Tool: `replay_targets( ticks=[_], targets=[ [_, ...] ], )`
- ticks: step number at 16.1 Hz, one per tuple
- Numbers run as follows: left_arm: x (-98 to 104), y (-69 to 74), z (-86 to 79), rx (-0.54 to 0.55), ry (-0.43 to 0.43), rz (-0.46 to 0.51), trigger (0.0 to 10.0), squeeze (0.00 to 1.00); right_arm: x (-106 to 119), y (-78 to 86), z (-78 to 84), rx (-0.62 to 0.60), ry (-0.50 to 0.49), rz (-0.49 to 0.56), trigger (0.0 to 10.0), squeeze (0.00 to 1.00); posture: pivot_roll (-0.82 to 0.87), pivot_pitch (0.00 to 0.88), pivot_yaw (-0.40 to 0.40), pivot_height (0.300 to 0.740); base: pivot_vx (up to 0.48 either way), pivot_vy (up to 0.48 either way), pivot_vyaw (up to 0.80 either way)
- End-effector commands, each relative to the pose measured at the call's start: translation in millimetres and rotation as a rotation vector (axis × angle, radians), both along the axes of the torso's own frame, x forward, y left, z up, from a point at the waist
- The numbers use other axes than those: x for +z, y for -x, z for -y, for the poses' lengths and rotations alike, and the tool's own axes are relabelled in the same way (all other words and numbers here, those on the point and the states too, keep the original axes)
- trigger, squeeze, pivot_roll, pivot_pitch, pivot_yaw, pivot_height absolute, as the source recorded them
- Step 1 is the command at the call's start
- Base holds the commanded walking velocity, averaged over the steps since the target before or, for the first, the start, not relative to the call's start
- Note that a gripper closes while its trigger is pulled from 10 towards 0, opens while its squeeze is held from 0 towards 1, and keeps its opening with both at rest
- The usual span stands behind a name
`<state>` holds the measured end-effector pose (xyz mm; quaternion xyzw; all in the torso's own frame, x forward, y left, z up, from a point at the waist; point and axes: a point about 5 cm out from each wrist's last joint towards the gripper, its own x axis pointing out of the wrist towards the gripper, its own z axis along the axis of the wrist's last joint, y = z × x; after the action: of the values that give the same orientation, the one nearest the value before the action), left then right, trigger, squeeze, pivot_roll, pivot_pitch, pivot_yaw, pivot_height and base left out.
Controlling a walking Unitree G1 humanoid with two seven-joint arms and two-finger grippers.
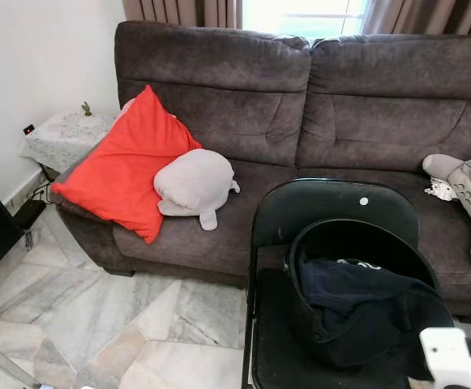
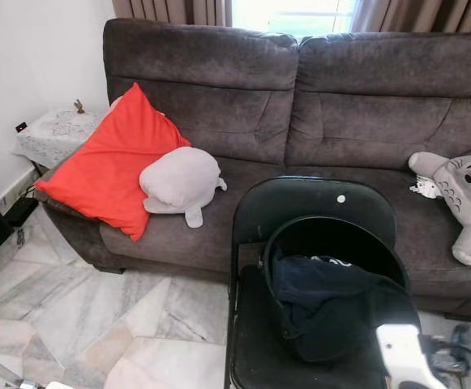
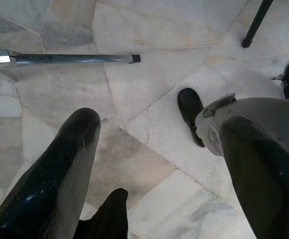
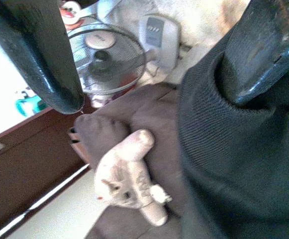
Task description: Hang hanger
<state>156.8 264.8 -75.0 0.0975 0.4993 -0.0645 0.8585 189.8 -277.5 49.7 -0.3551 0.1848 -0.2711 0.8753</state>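
A dark garment [image 1: 365, 304] lies in a black basket [image 1: 357, 243] on a chair [image 1: 332, 207] before the sofa [image 1: 300, 105]. The right gripper [image 4: 154, 64], fingers apart, hovers beside the garment. The left gripper [image 3: 159, 164], fingers apart, hangs over the floor [image 3: 149, 74]. No hanger can be made out.

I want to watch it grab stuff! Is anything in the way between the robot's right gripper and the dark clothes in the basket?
Nothing visible is. The right gripper is open and right at the dark clothes, which lie in the black basket on the black chair. In the right wrist view, one finger is up against the knit fabric.
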Motion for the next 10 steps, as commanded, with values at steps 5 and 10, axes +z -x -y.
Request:
replay_targets(
  ticks=[5, 10],
  targets=[
    [-0.3, 3.6, -4.0, 0.002, -0.01, -0.017, 10.0, 0.0, -2.7, -3.6, -0.9, -0.004, -0.008, -0.007, 10.0, 0.0, -0.04, 0.035, 0.038, 0.74, 0.0, 0.0, 0.0],
    [-0.1, 3.0, -3.9, -0.002, -0.007, -0.018, 10.0, 0.0, 10.1, 8.8, 6.8, -0.144, -0.008, 0.125, 10.0, 0.0, -0.05, 0.038, 0.041, 0.74, 0.0, 0.0, 0.0]
  ],
)
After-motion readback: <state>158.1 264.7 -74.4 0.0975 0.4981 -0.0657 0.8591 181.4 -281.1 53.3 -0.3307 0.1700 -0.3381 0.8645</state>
